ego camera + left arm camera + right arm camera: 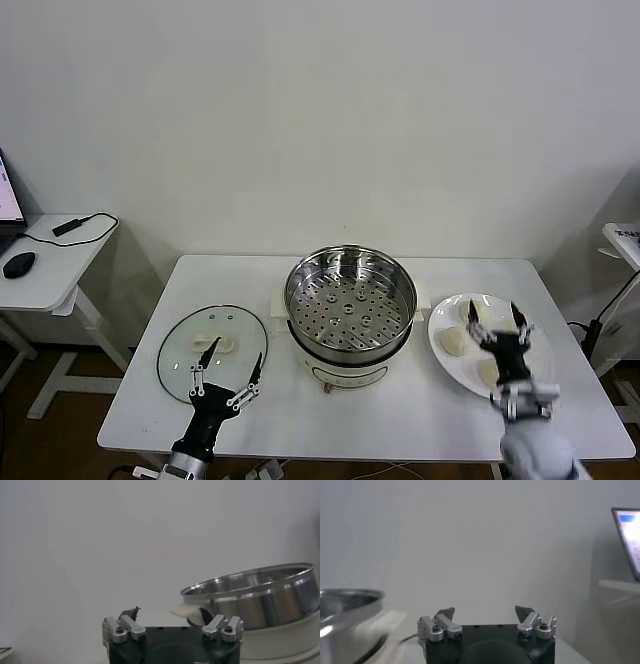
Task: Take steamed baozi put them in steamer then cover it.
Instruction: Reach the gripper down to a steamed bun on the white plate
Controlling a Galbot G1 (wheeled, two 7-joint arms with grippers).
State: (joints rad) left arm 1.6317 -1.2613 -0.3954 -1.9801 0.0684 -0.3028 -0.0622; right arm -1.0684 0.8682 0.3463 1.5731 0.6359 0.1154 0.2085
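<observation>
The steamer (350,300) stands mid-table, its perforated tray bare; it also shows in the left wrist view (250,597) and the right wrist view (345,610). Three steamed baozi show on a white plate (540,355) to its right: one (453,342) nearest the steamer, one (487,312) behind, one (487,372) in front. My right gripper (494,318) (485,612) hovers open above the plate, holding nothing. The cover (185,350) lies flat left of the steamer. Over its near right part my left gripper (235,355) (170,612) stands open and empty.
A white side table (50,275) at the far left carries a mouse (18,264) and a cable. Another white stand (625,240) sits at the right edge. A laptop screen (627,540) shows in the right wrist view. A wall lies close behind the table.
</observation>
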